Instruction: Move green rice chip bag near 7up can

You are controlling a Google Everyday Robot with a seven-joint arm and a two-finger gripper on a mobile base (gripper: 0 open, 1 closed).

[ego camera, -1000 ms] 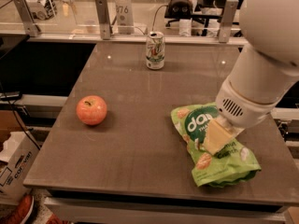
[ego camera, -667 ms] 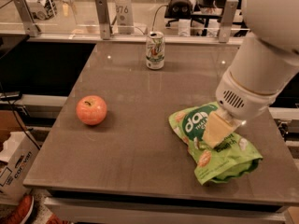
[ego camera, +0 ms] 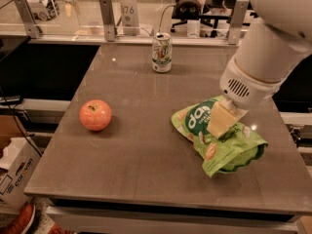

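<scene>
The gripper (ego camera: pixel 219 128) hangs from the bulky white arm (ego camera: pixel 263 57) over the right half of the bench (ego camera: pixel 141 174), and its fingers (ego camera: pixel 222 119) are closed on the green rice chip bag (ego camera: pixel 214 147). One cream finger lies flat across the bag's printed face, and the other is hidden behind it. The bag sits directly under and around the fingers. Its long axis runs on a slant, from the dark green logo circle just left of the fingers down to the crumpled end below and right of them. That lower-right end is lifted just off the bench, with a dark fold showing beneath it. The printed face is turned up and toward the camera. The 7up can (ego camera: pixel 162 52) stands upright well apart from the fingers, up and to their left, near the far edge of the bench. An apple (ego camera: pixel 95 115) sits far to the left of the fingers, at about their height, and touches nothing else.
</scene>
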